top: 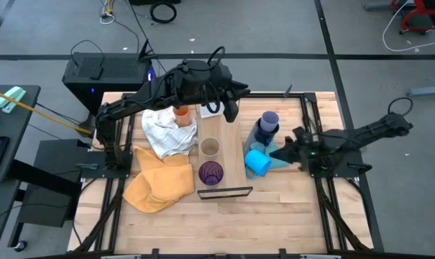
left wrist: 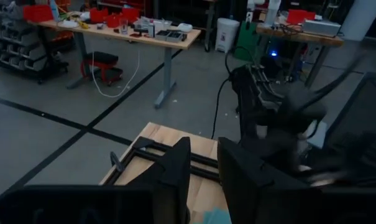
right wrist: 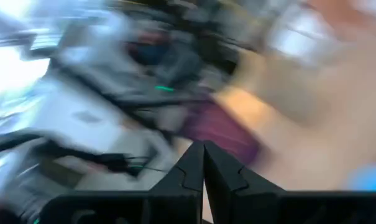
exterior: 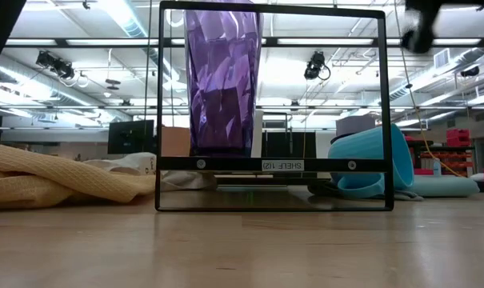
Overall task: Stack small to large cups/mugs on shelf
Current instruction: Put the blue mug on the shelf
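On the shelf stand the tan cup and, nearer, the purple tumbler. The left gripper hovers over the far end, jaws parted and empty (orange cup lies left on the white cloth). I judge it should descend squarely over a cup's rim before closing, while the right gripper, jaws closed and empty, moves quickly beside the light blue mug.

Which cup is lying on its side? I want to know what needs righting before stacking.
The light blue mug, right of the shelf, is tipped over beside the right gripper. The purple tumbler and tan cup stand upright on the shelf.
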Robot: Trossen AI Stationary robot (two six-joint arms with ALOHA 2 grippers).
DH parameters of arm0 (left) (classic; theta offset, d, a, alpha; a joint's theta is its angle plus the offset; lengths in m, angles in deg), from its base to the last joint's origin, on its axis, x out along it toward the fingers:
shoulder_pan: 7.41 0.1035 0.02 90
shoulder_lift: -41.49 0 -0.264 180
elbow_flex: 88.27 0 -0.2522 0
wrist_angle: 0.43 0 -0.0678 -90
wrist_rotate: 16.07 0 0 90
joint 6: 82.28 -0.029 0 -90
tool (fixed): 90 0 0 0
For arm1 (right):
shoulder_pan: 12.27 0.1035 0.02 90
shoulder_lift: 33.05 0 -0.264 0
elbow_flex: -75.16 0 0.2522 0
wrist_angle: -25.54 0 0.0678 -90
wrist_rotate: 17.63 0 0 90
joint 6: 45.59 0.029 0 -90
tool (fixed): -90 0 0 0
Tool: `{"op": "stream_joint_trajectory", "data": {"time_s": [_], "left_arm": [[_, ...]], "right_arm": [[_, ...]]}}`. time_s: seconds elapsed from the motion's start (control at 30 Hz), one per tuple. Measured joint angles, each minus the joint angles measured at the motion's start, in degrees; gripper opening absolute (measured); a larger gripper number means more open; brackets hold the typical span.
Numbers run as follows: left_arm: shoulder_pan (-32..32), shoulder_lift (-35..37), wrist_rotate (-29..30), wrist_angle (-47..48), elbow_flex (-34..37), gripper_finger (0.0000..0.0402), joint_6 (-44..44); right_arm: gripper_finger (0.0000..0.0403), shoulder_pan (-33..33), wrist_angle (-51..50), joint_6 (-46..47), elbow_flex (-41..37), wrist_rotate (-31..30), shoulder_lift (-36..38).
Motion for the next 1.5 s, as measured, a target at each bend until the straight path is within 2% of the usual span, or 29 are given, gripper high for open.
{"op": "stream_joint_trajectory", "data": {"time_s": [0.07,0.13,0.33,0.4,0.53,0.7,0.83,1.07,1.27,1.5], "left_arm": [[0.29,0.13,-0.02,0.06,0.00,0.0091,-0.21],[0.56,0.23,-0.04,0.04,0.00,0.0090,-0.21],[1.46,0.24,-0.07,1.23,0.00,0.0082,-0.21],[1.59,0.24,-0.07,2.11,0.00,0.0080,0.10],[1.59,0.24,-0.07,2.42,0.00,0.0082,0.45],[1.59,0.24,-0.07,2.46,0.00,0.0083,0.46],[1.59,0.24,-0.05,2.50,0.00,0.0078,0.44],[1.59,0.24,-0.04,2.49,0.00,0.0074,0.46],[1.59,0.24,-0.04,2.49,0.00,0.0077,0.42],[1.59,0.24,-0.04,2.51,0.00,0.0069,0.35]], "right_arm": [[0.0015,2.14,8.22,-7.37,0.26,0.67,0.10],[0.0014,3.20,6.62,-13.36,2.35,0.05,0.06],[0.0013,4.83,-30.84,-28.25,17.16,-2.03,-5.54],[0.0014,4.80,-37.96,-32.81,22.73,-4.91,-8.67],[0.0016,4.76,-50.53,-43.23,32.21,-6.87,-16.55],[0.0016,4.76,-65.32,-50.93,35.37,-6.29,-26.08],[0.0016,4.76,-66.51,-52.76,32.17,-3.17,-30.44],[0.0029,4.76,-61.69,-51.45,27.85,1.43,-33.56],[0.0055,4.74,-61.92,-45.55,29.71,1.57,-33.99],[0.0053,4.76,-61.20,-43.88,33.39,1.96,-31.82]]}}
